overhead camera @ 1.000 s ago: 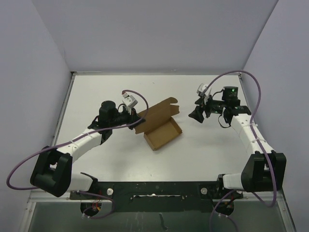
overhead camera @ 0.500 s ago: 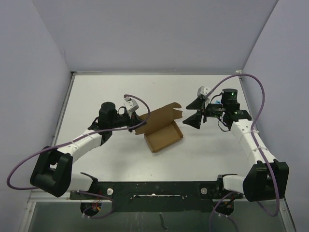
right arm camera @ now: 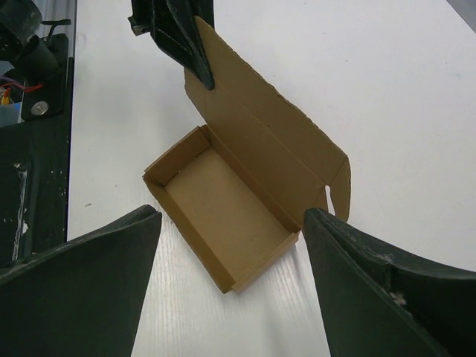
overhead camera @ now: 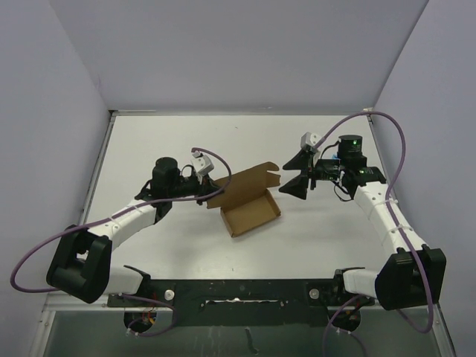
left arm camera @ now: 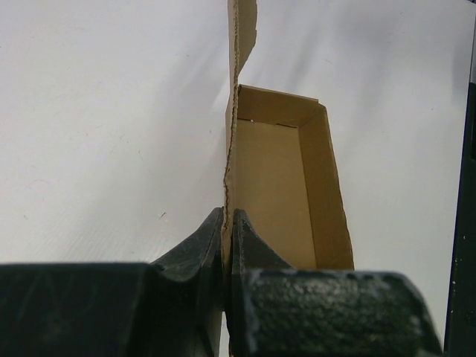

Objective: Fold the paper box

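The paper box (overhead camera: 251,214) is a brown cardboard carton, an open tray on the white table with its lid (overhead camera: 245,181) standing up along the far side. My left gripper (overhead camera: 213,187) is shut on the lid's left end; the left wrist view shows both fingers pinching the cardboard edge (left arm camera: 229,217) beside the tray (left arm camera: 271,186). My right gripper (overhead camera: 284,177) is open, just right of the lid's tab and apart from it. In the right wrist view its open gripper (right arm camera: 230,214) frames the box (right arm camera: 223,197), with the left gripper's fingers (right arm camera: 178,33) on the lid's far corner.
The white table (overhead camera: 149,141) is enclosed by pale walls at the back and both sides. A black mounting rail (overhead camera: 238,294) runs along the near edge. Purple cables (overhead camera: 394,141) loop off both arms.
My right gripper has swung left toward the box's right end and opened a little wider. The box and left gripper have stayed in about the same place, and the lid stands a bit more upright.
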Robot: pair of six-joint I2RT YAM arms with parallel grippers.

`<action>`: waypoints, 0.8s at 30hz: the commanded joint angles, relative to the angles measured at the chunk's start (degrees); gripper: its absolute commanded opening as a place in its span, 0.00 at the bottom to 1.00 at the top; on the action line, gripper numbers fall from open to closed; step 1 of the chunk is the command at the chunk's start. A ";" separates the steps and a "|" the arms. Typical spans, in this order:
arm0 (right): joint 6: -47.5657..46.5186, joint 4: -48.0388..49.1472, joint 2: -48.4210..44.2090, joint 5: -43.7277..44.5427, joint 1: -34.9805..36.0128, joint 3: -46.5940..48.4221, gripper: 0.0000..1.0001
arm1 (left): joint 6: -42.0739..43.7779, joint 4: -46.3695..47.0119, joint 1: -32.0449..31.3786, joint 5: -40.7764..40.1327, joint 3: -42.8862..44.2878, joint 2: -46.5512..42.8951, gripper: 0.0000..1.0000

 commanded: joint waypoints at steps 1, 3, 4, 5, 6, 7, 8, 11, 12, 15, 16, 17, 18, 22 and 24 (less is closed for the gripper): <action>0.21 0.33 0.54 -1.98 -0.73 2.19 0.79 | 2.07 0.07 1.27 2.20 0.78 -3.22 0.00; 0.22 0.71 0.83 -1.99 -1.00 2.08 0.79 | 2.27 0.31 1.93 3.18 1.06 -2.85 0.00; 0.24 0.73 1.02 -1.92 -1.07 2.08 0.79 | 2.37 0.28 2.23 3.76 1.32 -2.59 0.00; 0.23 0.71 0.99 -1.87 -1.08 2.04 0.79 | 2.46 0.12 2.57 4.22 1.64 -2.33 0.00; 0.18 0.73 0.98 -1.90 -1.20 2.03 0.79 | 2.59 0.02 2.76 4.71 1.95 -2.05 0.00; 0.14 0.74 1.03 -1.90 -1.41 2.03 0.79 | 2.71 -0.21 3.04 5.03 2.32 -1.80 0.00; 0.14 0.74 1.13 -1.95 -1.55 2.03 0.79 | 2.87 -0.35 3.27 5.23 2.65 -1.64 0.00; 0.14 0.82 1.48 -2.08 -2.09 1.99 0.79 | 3.24 -0.56 3.70 5.69 2.98 -1.39 0.00; 0.20 0.82 1.51 -2.08 -2.23 1.95 0.79 | 3.32 -0.59 3.80 5.73 3.06 -1.29 0.00; 0.47 1.06 1.53 -2.32 -2.99 1.94 0.79 | 3.79 -1.12 4.03 5.82 3.11 -1.36 0.00; 0.56 1.08 1.51 -2.42 -3.31 1.94 0.79 | 4.08 -1.43 4.07 5.85 3.19 -1.41 0.00; 0.64 1.16 1.56 -2.51 -3.66 1.87 0.79 | 4.46 -1.70 4.14 5.83 3.23 -1.37 0.00; 0.71 1.25 1.57 -2.59 -4.01 1.86 0.79 | 4.81 -1.96 4.23 5.90 3.37 -1.30 0.00; 0.82 1.56 1.46 -3.25 -5.43 1.60 0.79 | 6.12 -3.25 4.41 6.50 4.44 -0.72 0.00; 1.09 1.86 1.31 -3.65 -6.11 1.44 0.79 | 6.69 -4.00 4.42 6.77 4.97 -0.51 0.00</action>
